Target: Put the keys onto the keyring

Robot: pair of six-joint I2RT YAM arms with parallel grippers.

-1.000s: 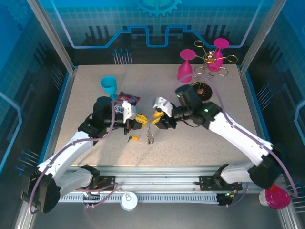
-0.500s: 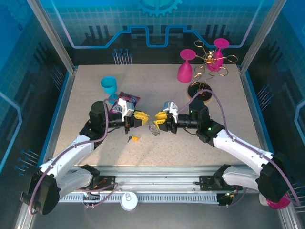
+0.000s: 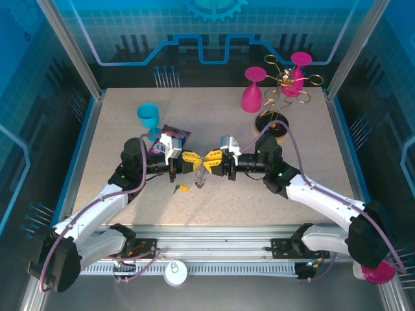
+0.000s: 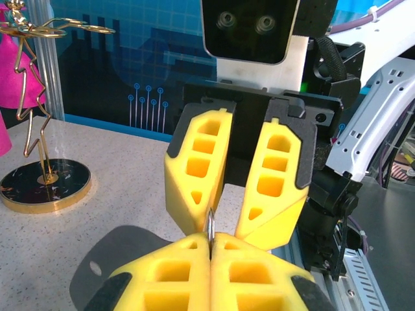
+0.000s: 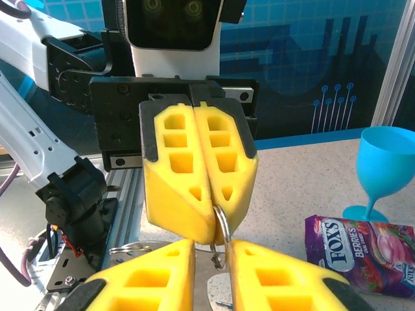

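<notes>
The keyring (image 3: 200, 176) hangs above the table between my two grippers, as a thin silvery loop with links dangling. My left gripper (image 3: 190, 159) is shut on its wire, which stands up edge-on from the closed fingertips (image 4: 211, 223). My right gripper (image 3: 212, 157) faces it tip to tip. In the right wrist view its yellow fingers (image 5: 155, 272) stand apart, with the keyring (image 5: 222, 236) in the gap, close against the right-hand finger. One of the keys (image 3: 182, 188), with a yellow head, lies on the table just below the left gripper.
A blue cup (image 3: 148, 116) and a purple candy bag (image 3: 172, 135) sit behind the left gripper. The gold wire rack (image 3: 285, 81), its round base (image 3: 272, 126) and a pink glass (image 3: 253, 97) stand at the back right.
My right gripper has swung level, tip to tip with the left one, its jaws narrowing around the keyring. The left gripper has lifted slightly, still shut on the ring.
</notes>
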